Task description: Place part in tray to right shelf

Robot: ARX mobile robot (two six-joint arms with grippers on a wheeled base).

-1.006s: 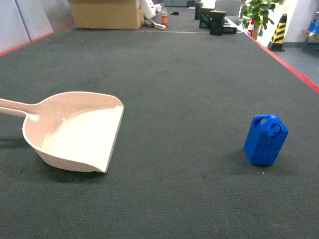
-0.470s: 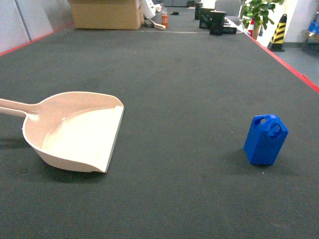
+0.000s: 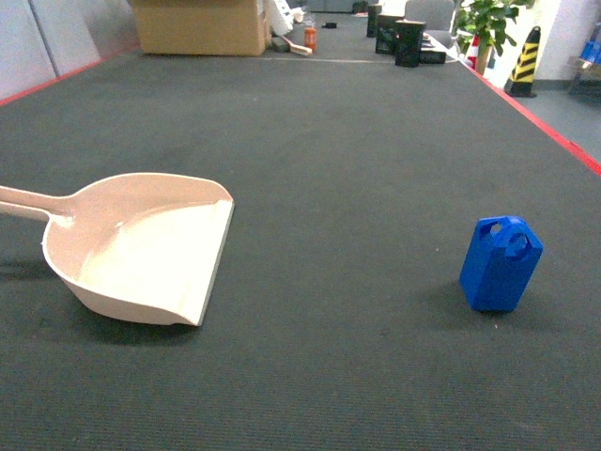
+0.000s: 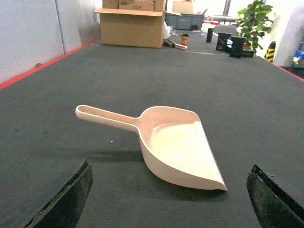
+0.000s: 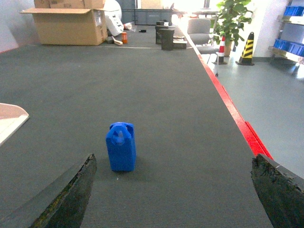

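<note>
The small bright blue plastic jug-shaped part (image 3: 500, 264) stands upright on the dark grey ribbed mat (image 3: 338, 169), on the right side of the head view; its body is boxy with sloped shoulders, and a rounded handle loop with a hole through it sits on top; its faces look smooth and evenly coloured. Well apart from it, on the left, lies the large cream-beige glossy plastic dustpan-shaped tray (image 3: 141, 249); its long handle runs off toward the left edge, its flat front lip faces right toward the part, and its hollow holds nothing. In the left wrist view the left gripper (image 4: 171, 197) has its two dark fingers (image 4: 66, 202) spread wide at the lower corners, grasping nothing, with the tray on the mat between and beyond them; in the right wrist view the right gripper (image 5: 175, 192) is likewise spread wide and bare, the part standing ahead, nearer its left finger (image 5: 69, 194). A brown cardboard box (image 3: 199, 25) sits at the mat's far end.
</note>
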